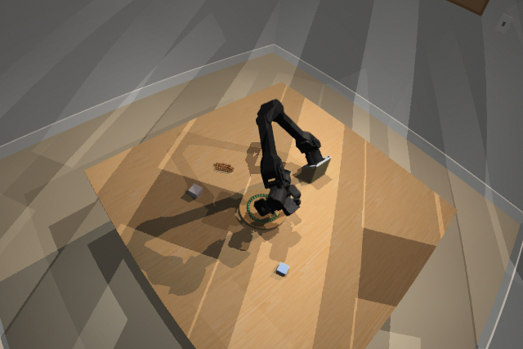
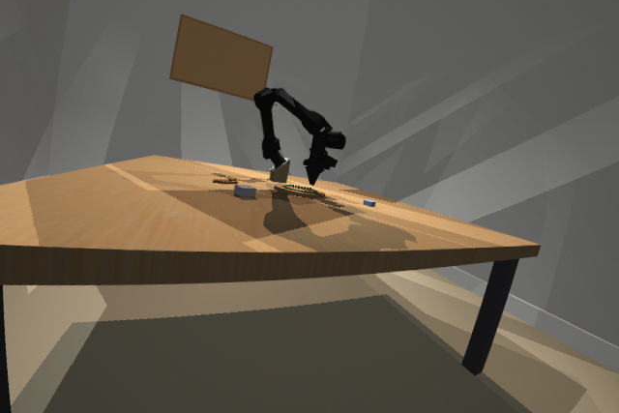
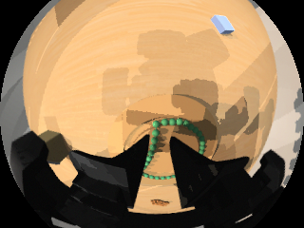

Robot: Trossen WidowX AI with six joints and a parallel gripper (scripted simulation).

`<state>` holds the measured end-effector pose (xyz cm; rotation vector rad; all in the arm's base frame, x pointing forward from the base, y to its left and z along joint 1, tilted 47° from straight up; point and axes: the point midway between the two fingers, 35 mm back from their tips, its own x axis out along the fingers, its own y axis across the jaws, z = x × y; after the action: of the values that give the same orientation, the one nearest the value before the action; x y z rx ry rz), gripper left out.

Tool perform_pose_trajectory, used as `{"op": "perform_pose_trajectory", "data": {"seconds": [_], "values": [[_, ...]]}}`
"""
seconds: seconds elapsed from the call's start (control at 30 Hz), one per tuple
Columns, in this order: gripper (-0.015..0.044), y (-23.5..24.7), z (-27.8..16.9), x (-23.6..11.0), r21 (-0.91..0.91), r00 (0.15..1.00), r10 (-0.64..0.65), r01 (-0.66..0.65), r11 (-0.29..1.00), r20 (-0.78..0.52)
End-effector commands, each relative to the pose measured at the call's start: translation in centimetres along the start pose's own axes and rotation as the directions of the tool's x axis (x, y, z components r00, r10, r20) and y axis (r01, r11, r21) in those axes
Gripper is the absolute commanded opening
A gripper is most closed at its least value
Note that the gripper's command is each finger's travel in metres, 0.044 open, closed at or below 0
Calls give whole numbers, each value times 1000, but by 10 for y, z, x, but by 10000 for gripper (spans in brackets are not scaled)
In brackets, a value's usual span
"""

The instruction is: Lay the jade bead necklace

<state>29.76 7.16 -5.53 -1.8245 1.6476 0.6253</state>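
My hand (image 3: 156, 180) is closing, gripping nothing yet — the jade bead necklace (image 3: 166, 150) looks limp and slippery, so I'd pinch one short strand.

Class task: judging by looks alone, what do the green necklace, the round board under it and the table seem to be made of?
Necklace: small round green beads, evenly coloured and matte; probably jade-like stone, though glass or plastic would look the same.
Board: brown disc with a darker ring groove, tone close to the table; likely wood.
Table: light wood, shown by streaky grain on top and edge, with a satin finish; its legs are dark and plain, material unclear.
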Motion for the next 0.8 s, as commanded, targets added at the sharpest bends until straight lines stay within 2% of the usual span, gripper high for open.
{"op": "perform_pose_trajectory", "data": {"seconds": [0.0, 0.47, 0.63, 0.77], "values": [[120, 3, -1, 10, -15, 1000, 3, -3, 1000, -10], [120, 4, -2, 20, -19, 1000, 5, -5, 1000, -12], [0, 3, -1, 18, -9, 1000, 5, -5, 1000, -5], [0, 3, -1, 18, -9, 1000, 5, -5, 1000, -5]]}}
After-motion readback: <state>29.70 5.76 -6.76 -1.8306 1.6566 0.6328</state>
